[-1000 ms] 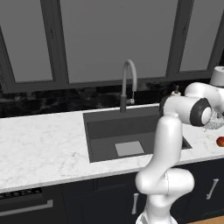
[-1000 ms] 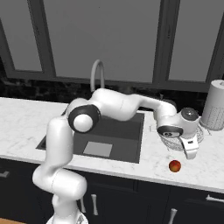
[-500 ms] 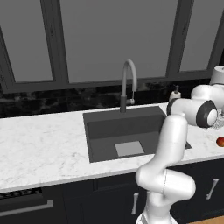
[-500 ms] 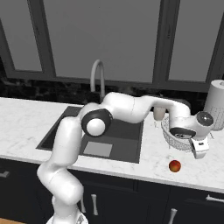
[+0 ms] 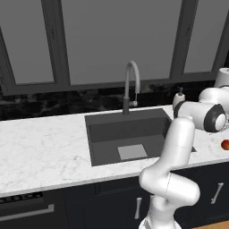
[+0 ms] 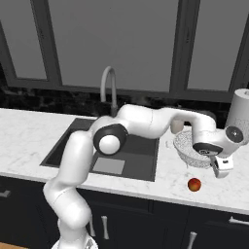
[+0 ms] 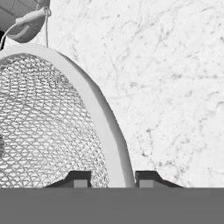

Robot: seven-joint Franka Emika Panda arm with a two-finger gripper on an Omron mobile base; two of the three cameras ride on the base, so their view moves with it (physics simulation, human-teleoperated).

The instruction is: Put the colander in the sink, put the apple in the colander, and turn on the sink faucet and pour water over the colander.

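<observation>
The colander (image 6: 187,147) stands on the white marble counter to the right of the sink (image 6: 141,146). My gripper (image 6: 219,164) sits low at the colander's right edge. In the hand view the colander's mesh (image 7: 43,122) fills the left side and its white rim runs down between my two fingertips (image 7: 148,177). The gripper (image 7: 113,177) is open around that rim. The apple (image 6: 194,184) lies on the counter just in front of the colander, also red at the far right (image 5: 225,144). The sink faucet (image 5: 131,82) arches over the dark sink (image 5: 125,129). No water runs.
A small beige soap bottle (image 5: 179,96) stands behind the sink's right corner. A tall white cylinder (image 6: 239,109) stands on the counter behind the colander. The counter's front edge runs just below the apple. A dark backsplash and windows close off the rear.
The hand has moved right and down to the colander's right rim. The jaws, wide before, are still open around the rim. Colander and apple stay in place.
</observation>
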